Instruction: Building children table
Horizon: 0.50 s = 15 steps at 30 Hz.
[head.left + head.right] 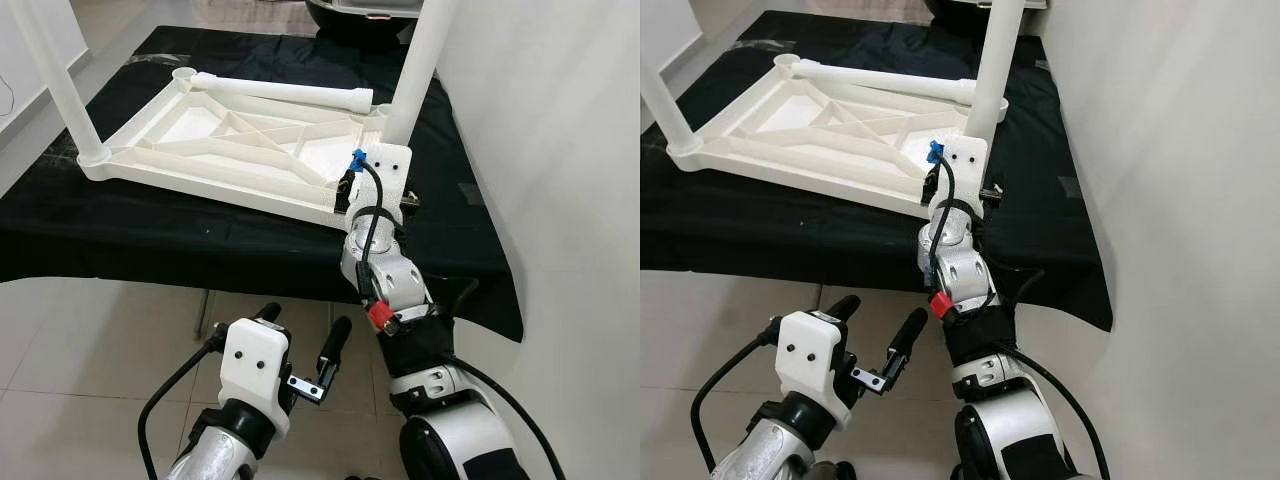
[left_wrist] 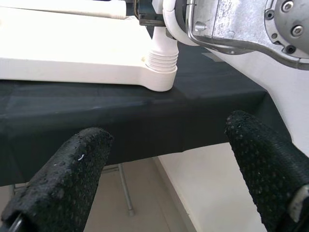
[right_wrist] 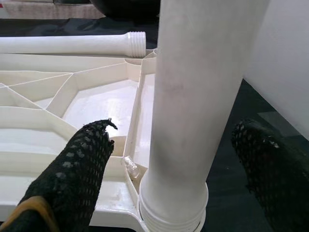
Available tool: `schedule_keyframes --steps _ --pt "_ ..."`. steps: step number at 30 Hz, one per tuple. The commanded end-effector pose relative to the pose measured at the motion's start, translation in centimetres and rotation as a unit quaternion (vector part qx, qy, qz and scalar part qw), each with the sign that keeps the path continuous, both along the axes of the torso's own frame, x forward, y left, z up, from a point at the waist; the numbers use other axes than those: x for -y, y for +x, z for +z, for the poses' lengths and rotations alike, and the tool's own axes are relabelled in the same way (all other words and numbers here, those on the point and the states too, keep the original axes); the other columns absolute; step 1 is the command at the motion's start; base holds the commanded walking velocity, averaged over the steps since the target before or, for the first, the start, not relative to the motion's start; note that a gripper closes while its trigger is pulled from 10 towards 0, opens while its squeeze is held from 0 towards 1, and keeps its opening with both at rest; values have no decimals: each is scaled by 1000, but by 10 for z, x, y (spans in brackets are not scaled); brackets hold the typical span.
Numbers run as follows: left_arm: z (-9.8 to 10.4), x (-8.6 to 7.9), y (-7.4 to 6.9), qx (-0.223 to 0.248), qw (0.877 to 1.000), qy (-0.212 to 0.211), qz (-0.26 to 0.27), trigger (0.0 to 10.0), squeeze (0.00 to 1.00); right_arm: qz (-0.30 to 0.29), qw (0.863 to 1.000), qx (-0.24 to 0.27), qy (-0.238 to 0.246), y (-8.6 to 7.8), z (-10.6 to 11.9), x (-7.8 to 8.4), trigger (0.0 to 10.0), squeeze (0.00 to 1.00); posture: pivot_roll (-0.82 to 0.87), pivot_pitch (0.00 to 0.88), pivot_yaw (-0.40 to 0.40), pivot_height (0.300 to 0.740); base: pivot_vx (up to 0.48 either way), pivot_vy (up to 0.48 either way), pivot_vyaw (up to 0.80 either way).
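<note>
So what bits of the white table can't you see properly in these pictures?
- Tops of the two upright legs, near right leg and left leg: cut off by the head views' top edge.
- Whether the right gripper touches that leg: its fingers sit either side, contact unclear.
- The tabletop face: it lies upside down on the black cloth.
- The socket at the near right leg: hidden by the wrist in the head views only.

Bright, even indoor light, soft shadows, head views sharp — wrist views blur the near black fingers (image 2: 63,179), mild glare on white plastic
</note>
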<state>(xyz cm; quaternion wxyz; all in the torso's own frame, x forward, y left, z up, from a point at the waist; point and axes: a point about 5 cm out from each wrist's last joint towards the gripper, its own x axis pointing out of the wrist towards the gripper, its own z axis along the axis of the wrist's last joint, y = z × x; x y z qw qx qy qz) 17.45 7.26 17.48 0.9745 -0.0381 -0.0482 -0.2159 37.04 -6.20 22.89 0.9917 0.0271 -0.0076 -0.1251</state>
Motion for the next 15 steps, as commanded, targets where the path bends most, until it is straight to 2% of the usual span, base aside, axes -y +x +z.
schedule_keyframes --steps 1,15 --pt "-4 1 -1 -8 1000 2 0 10000 0 17 999 -32 27 -8 -16 -14 10000 0 101 156 -77 740 0 0 0" --pt "-5 3 0 -7 1000 2 -4 10000 0 19 999 -38 14 -17 -24 -9 10000 0 97 158 -77 740 0 0 0"
